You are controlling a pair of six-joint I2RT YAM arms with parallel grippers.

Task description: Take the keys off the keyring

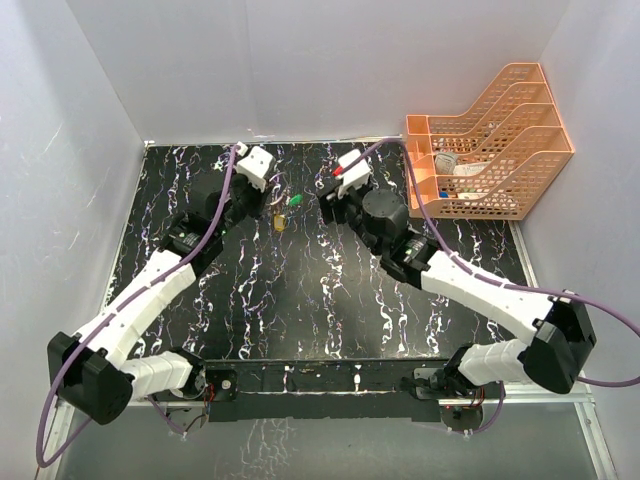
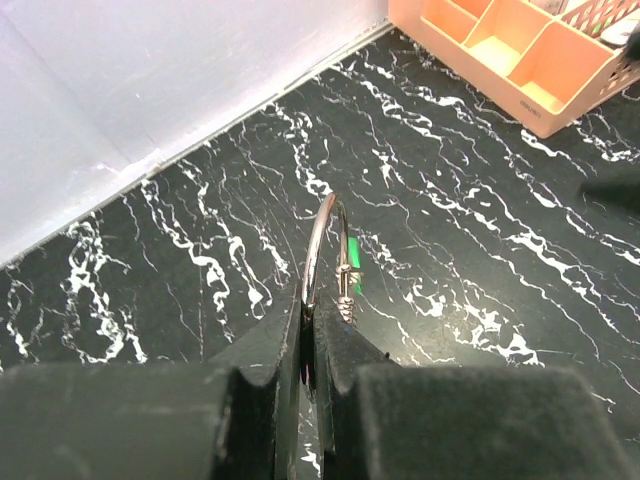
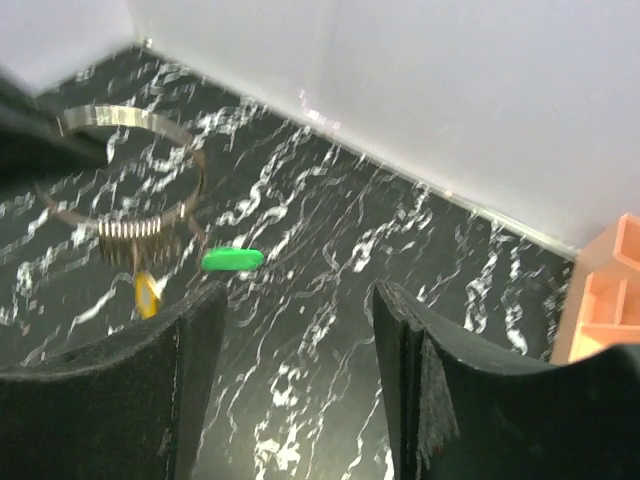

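My left gripper (image 1: pixel 272 198) is shut on the thin silvery keyring (image 2: pixel 320 240) and holds it edge-up above the black marbled table. The ring's rim is pinched between the left fingertips (image 2: pixel 330 335). A green-headed key (image 2: pixel 354 262) hangs on the ring. In the right wrist view the keyring (image 3: pixel 125 165) is held up, with brass keys (image 3: pixel 135 240) bunched under it, the green-headed key (image 3: pixel 232 260) and a yellow-headed key (image 3: pixel 147 295). My right gripper (image 3: pixel 295 300) is open and empty, just right of the keys. In the top view the green key (image 1: pixel 294 201) lies between both grippers, the right gripper (image 1: pixel 326 203) close by.
An orange mesh desk organiser (image 1: pixel 490 140) stands at the back right corner and also shows in the left wrist view (image 2: pixel 520 50). White walls enclose the table on three sides.
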